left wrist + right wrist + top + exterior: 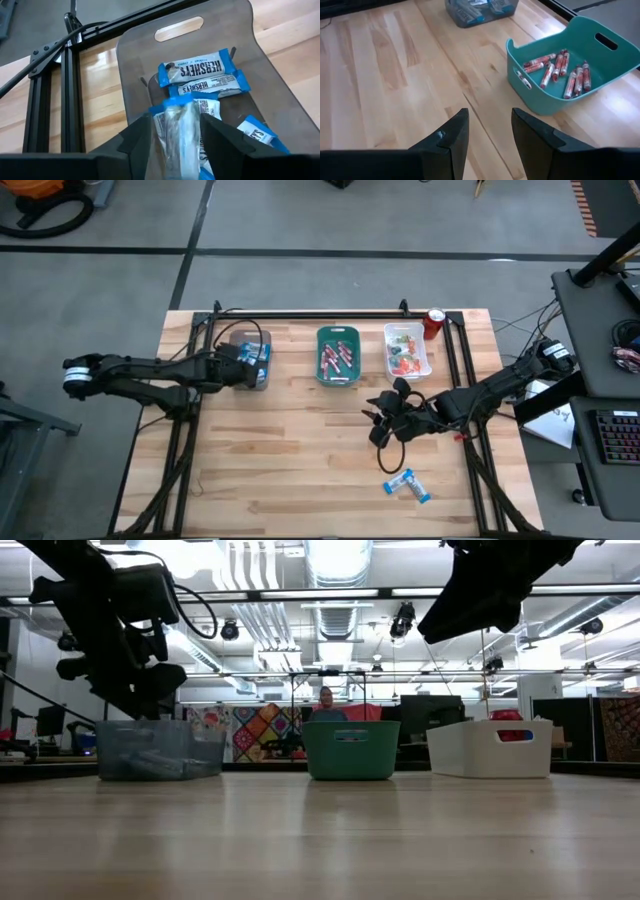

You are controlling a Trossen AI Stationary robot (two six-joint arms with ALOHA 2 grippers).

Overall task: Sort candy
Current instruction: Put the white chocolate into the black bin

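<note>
High view: brown tray (pixel 250 360) at 10 o'clock, blue-white bars; teal tray (pixel 338 354) at 12, red sticks; white tray (pixel 407 350) at 1, mixed pieces; two blue-white bars (pixel 407 485) loose on desk (pixel 300 440) at 5.
Left wrist view: left jaws (pixel 176 131) narrow around Hershey's bar (pixel 180 135) above tray.
Right wrist view: right jaws (pixel 490 131) apart, empty, above desk.

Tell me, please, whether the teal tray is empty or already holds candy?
It holds candy: the teal tray has a batch of slim red sticks lying on its floor, also visible from above.
</note>
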